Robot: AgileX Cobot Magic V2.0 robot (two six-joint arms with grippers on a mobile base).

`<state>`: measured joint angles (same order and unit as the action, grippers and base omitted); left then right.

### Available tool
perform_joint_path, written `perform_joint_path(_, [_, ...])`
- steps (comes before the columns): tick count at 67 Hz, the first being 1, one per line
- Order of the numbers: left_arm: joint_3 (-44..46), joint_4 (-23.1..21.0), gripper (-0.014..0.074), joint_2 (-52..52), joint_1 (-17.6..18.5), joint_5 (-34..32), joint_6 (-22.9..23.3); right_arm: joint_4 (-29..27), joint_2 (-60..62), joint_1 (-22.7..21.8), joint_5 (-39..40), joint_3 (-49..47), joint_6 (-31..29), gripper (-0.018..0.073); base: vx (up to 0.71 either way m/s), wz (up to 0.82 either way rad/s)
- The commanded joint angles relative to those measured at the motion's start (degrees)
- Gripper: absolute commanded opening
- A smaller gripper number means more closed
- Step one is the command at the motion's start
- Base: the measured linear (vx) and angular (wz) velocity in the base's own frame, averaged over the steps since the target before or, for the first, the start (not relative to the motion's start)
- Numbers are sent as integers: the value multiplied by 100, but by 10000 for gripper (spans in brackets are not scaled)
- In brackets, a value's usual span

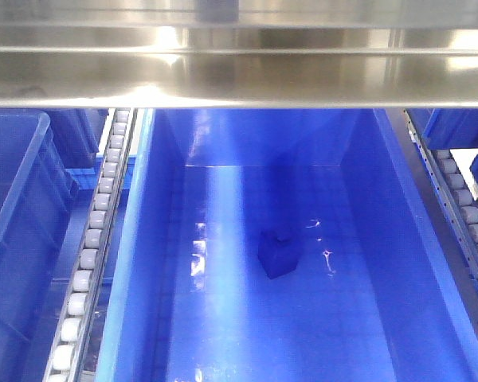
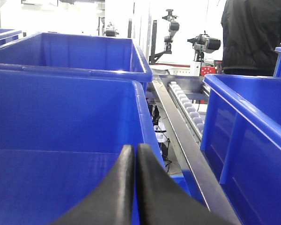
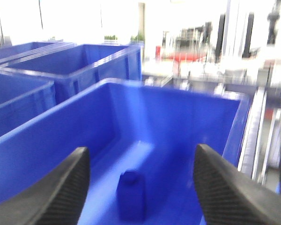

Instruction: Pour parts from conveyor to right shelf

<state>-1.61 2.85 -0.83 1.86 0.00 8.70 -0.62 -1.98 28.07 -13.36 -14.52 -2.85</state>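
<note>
In shelf bin: blue part; right gripper spread.

In the front view, a metal shelf beam spans the top of the frame. Below it, a large bin fills the centre, and the block lies on its floor, slightly right of the middle. A roller lane runs down the left side of this bin, with another bin at the far left. A second roller lane runs along the right edge. In the right wrist view, the block sits low in the frame, between the two fingers.
</note>
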Motion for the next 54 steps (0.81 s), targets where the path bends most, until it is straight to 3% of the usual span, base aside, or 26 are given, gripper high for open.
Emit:
perform_joint_path(1, [-154,-55,-6,-60,2,-452,39,62,-12,0,760,38,-394,421,0,0])
perform_joint_path(10, [-154,-55,-6,-60,2,-452,39,62,-19,0,758,123,-647,330,0,0])
perform_joint_path(23, [-154,-55,-6,-60,2,-452,39,-13,-19,0,712,123,-686,-17,0,0])
perform_joint_path(54, [-154,-55,-6,-60,2,-452,39,-37,-19,0,667,123,-673,-8,0,0])
